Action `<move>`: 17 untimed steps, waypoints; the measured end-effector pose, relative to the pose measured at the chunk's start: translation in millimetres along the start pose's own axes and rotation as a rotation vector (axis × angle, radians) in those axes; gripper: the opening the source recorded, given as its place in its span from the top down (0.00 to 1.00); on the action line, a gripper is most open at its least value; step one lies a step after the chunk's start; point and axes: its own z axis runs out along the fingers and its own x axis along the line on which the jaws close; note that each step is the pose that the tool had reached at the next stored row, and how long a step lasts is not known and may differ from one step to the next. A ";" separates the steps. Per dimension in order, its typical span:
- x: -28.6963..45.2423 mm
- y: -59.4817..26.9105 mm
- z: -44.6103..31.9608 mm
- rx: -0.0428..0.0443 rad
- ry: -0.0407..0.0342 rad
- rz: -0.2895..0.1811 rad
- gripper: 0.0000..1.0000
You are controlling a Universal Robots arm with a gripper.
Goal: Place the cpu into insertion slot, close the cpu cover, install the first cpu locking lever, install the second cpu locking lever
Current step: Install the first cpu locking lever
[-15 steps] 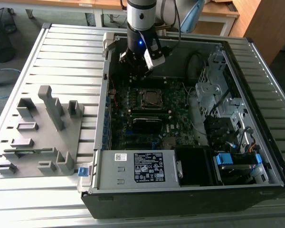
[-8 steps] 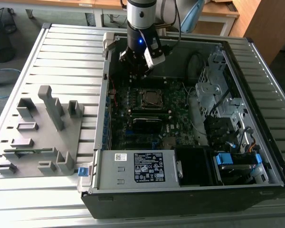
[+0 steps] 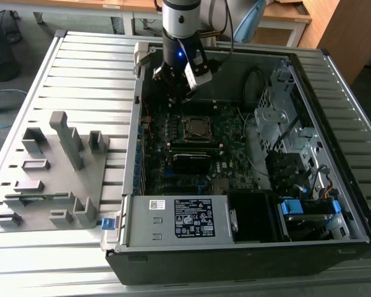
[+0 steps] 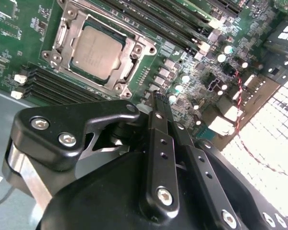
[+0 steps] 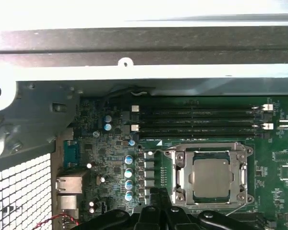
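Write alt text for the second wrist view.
The cpu lies on a green board, with the cover flat around it. In the foreground is the black gripper, its fingers shut on nothing, apart from the cpu.

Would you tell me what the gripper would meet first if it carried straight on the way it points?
Probably the row of small board components beside the cpu, not the chip itself: the gripper points just off it. Depth is unclear.
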 end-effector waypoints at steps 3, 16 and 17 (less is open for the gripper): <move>2.4 -0.1 0.1 -0.0089 -0.0104 0.000 0.89; 14.8 -0.5 0.1 -0.0472 -0.0473 0.001 0.89; 14.8 -0.6 0.1 -0.0473 -0.0475 0.001 0.89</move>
